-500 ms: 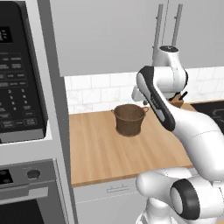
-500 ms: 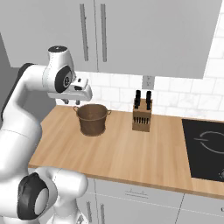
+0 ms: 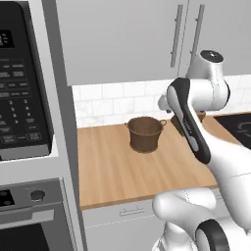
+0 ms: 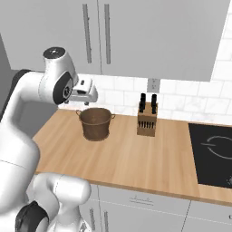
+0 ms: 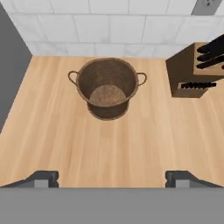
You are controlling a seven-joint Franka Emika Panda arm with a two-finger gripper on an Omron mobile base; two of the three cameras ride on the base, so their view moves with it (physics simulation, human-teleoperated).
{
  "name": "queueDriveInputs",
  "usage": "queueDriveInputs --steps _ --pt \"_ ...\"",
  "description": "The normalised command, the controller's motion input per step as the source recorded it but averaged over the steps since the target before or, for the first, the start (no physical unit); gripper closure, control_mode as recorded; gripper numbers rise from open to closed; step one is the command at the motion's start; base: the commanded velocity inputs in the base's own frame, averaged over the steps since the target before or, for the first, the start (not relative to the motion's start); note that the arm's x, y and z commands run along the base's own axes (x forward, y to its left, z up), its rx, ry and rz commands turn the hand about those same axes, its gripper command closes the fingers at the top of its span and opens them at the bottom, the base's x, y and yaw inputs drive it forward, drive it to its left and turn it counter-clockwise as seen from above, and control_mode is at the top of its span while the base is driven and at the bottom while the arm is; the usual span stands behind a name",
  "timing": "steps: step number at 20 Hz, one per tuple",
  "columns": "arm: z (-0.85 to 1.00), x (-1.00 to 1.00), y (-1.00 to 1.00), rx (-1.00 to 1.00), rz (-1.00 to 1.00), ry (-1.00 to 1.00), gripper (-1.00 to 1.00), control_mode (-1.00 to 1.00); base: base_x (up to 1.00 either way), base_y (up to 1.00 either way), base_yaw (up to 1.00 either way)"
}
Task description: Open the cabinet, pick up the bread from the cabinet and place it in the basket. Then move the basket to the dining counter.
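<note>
Arm hovers above the table with nothing held, cabinet not yet opened.

The fingers stand spread wide and empty, looking down on the woven basket, which holds nothing. Since half a second ago the hand has clearly moved, drawing back and tilting; it hangs over the wooden table below the cabinet. Both doors are shut, handles untouched, so the bread is hidden and opening comes first. A knife block stands near the basket, apart from it.

The arm is folded at the elbow; its hand hangs facing down, fingers spread wide apart.
</note>
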Motion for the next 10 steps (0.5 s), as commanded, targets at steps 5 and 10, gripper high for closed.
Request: queueDriveInputs --steps 5,10 --pt "0.57 -0.14 -0.40 0.02 -0.03 -0.38 -1.00 -1.00 0.00 0.00 0.00" --pt "0.81 0.01 -0.45 0.06 -0.04 -0.23 -1.00 -1.00 0.00 0.00 0.00"
